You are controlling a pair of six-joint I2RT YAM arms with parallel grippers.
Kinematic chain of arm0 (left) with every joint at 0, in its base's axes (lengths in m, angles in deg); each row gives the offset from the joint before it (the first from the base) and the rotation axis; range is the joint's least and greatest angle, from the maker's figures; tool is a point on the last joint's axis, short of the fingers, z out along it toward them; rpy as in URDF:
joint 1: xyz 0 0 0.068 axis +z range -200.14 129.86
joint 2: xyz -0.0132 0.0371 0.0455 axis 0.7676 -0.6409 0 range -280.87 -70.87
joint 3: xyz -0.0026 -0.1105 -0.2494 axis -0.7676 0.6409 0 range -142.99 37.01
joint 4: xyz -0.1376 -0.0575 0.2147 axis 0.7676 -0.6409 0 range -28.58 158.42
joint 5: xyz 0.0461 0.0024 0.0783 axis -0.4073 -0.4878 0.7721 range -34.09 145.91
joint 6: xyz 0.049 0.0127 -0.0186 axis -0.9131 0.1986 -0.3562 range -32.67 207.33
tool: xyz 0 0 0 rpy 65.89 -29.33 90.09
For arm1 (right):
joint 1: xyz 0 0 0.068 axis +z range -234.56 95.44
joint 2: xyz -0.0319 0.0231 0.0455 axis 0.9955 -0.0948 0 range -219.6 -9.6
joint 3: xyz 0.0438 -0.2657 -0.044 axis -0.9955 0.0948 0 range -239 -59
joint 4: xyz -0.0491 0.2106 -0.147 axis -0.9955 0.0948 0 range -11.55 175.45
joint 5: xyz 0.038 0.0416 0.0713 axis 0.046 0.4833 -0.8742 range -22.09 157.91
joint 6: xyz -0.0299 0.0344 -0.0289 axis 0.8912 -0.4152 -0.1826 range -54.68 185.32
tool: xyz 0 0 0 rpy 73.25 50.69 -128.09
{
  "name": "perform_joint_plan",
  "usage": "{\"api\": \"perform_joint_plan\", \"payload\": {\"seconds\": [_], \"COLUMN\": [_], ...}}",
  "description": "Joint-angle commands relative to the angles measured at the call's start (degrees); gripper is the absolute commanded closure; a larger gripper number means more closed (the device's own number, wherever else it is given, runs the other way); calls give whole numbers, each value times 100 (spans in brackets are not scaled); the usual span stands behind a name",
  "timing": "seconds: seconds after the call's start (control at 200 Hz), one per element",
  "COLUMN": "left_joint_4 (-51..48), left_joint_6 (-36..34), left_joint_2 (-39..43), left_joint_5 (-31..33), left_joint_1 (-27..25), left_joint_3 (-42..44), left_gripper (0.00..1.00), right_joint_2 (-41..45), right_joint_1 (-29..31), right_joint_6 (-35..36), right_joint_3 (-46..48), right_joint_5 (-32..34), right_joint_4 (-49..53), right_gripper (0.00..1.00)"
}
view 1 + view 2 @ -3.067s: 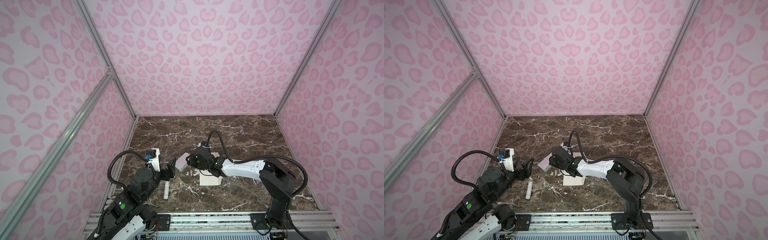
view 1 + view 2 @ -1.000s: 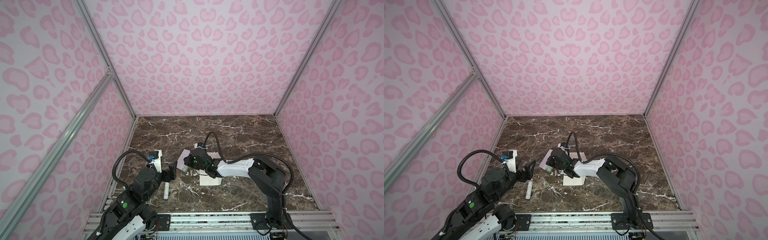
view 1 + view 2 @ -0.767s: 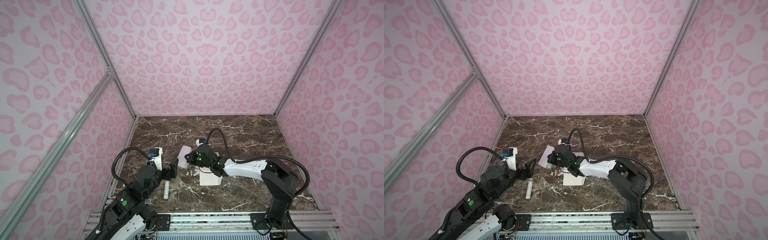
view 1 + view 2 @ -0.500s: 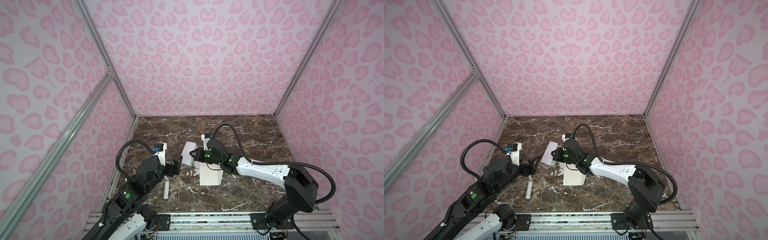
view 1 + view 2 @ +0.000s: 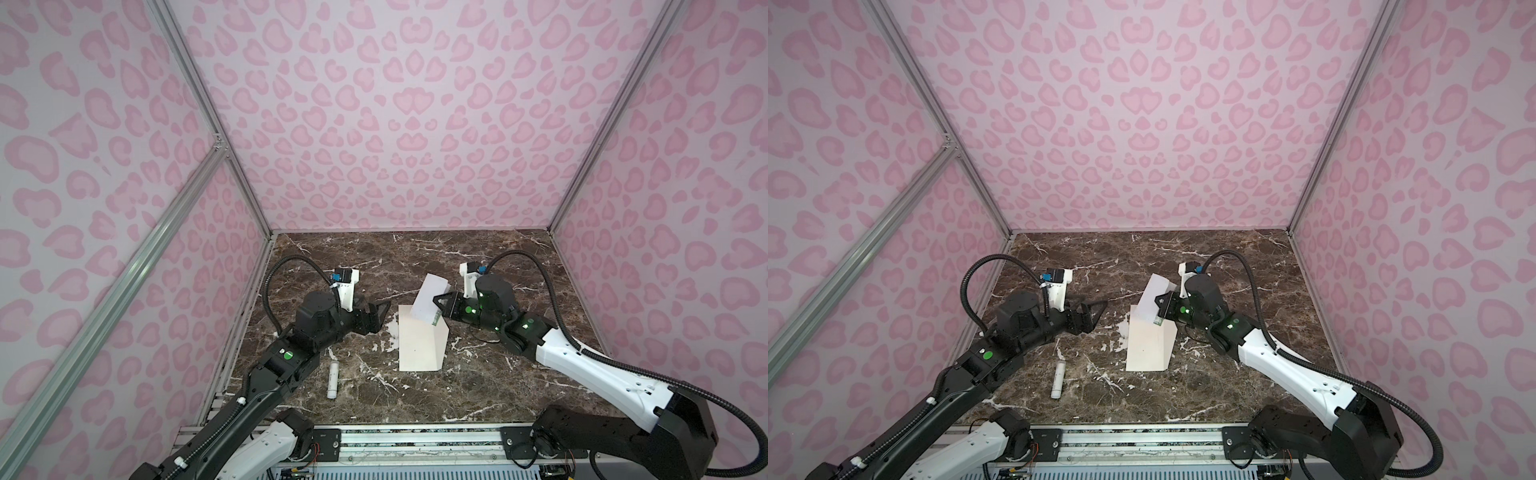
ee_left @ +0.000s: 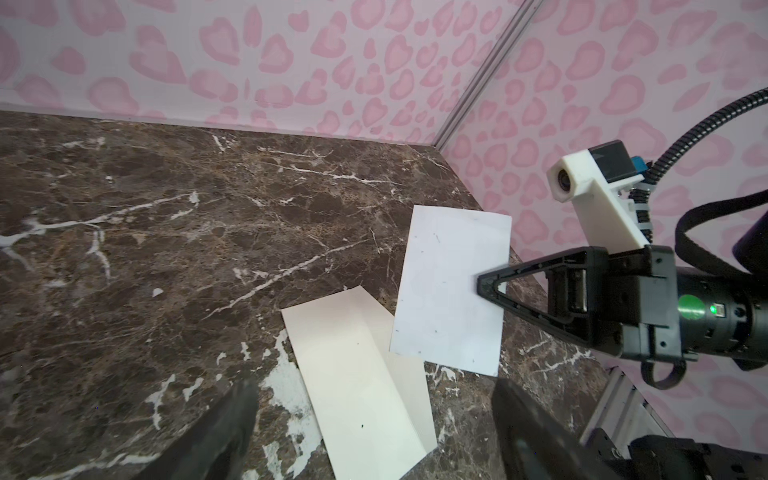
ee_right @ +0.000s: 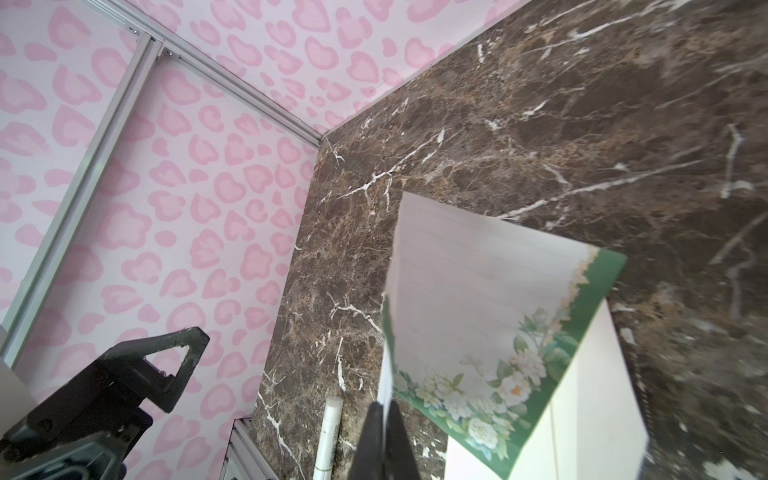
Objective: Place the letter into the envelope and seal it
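Letter (image 5: 428,301): thin flat rectangle, plain white back, lined face with green floral border, tilted off the table at frame centre, lower edge over envelope (image 5: 417,351). Envelope is long cream paper, flat on glossy brown marble table (image 5: 415,257). Right gripper (image 5: 438,310) pinched tight on letter's edge. Left gripper (image 5: 381,316) spread wide, empty.

No legible text, label, brand, number or sign in any view. Ruled lines on letter (image 7: 478,299) unwritten. Face of envelope (image 6: 353,374) plain. Surface of white stick (image 7: 330,432) too blurred to read.
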Motion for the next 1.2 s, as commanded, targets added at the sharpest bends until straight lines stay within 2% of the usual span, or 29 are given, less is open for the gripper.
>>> {"api": "perform_joint_plan", "payload": {"seconds": [0.0, 0.22, 0.345, 0.535, 0.79, 1.035, 1.195], "left_joint_4": [920, 2014, 2679, 3483, 4545, 4555, 4966], "left_joint_6": [212, 569, 820, 1208, 1811, 1761, 2044], "left_joint_2": [-326, -1167, -1745, -2546, -3274, -3588, -3821], "left_joint_5": [-734, -1497, -2081, -2557, -2979, -3148, -3260], "left_joint_1": [7, 9, 8, 2, 2, -77, -104], "left_joint_3": [-16, -84, -198, -399, -441, -597, -546], "left_gripper": [11, 13, 15, 17, 19, 22, 25], "right_joint_2": [318, 658, 745, 896, 929, 864, 781], "right_joint_1": [-211, -560, -578, -577, -574, -529, -454], "right_joint_6": [185, 353, 432, 424, 343, 311, 285], "right_joint_3": [171, 176, 126, 119, 118, 92, 49], "right_joint_5": [96, -296, -490, -750, -1021, -1242, -1388], "right_joint_4": [266, 636, 724, 618, 442, 173, 1], "right_gripper": [100, 100, 100, 100, 100, 100, 100]}}
